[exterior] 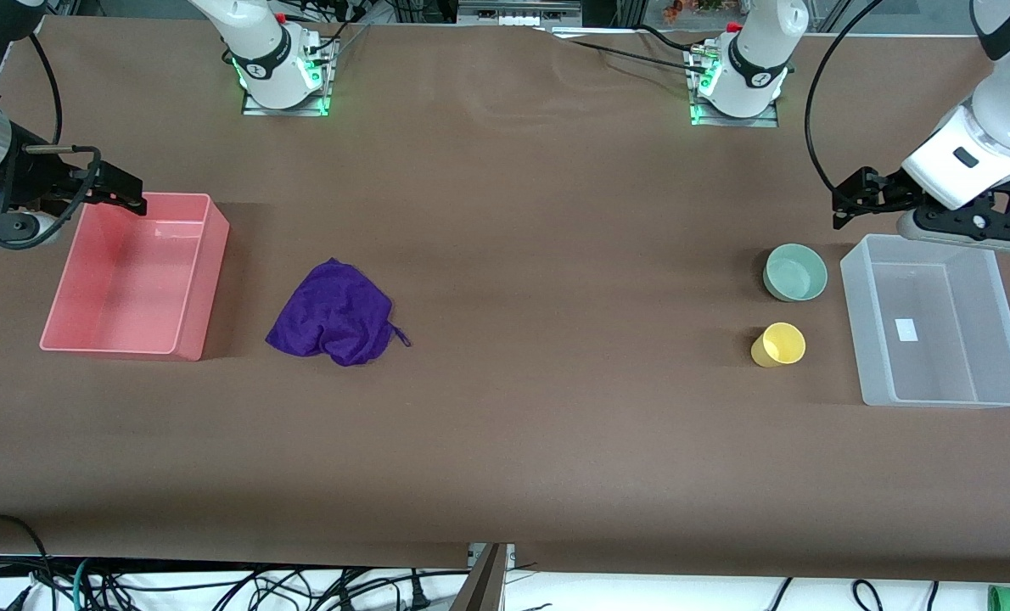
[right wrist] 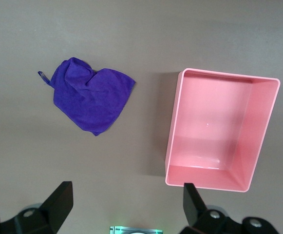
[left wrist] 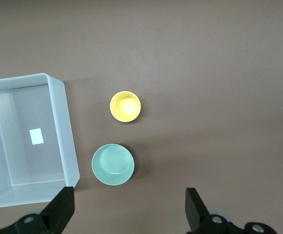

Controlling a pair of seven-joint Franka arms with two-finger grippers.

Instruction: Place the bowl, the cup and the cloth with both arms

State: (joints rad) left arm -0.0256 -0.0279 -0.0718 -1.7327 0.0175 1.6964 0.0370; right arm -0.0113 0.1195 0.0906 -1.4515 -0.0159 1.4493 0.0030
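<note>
The mint-green bowl (exterior: 796,272) and the yellow cup (exterior: 779,344) stand upright on the brown table beside a clear bin, the cup nearer the front camera. Both show in the left wrist view, the bowl (left wrist: 113,164) and the cup (left wrist: 125,107). The purple cloth (exterior: 333,313) lies crumpled beside a pink bin and shows in the right wrist view (right wrist: 90,95). My left gripper (exterior: 843,206) is open and empty, up over the table by the bowl and the clear bin's corner (left wrist: 129,209). My right gripper (exterior: 136,193) is open and empty over the pink bin's rim (right wrist: 126,204).
The clear bin (exterior: 938,339) sits empty at the left arm's end of the table, also in the left wrist view (left wrist: 68,141). The pink bin (exterior: 131,280) sits empty at the right arm's end, also in the right wrist view (right wrist: 173,126). Bare table lies between cloth and bowl.
</note>
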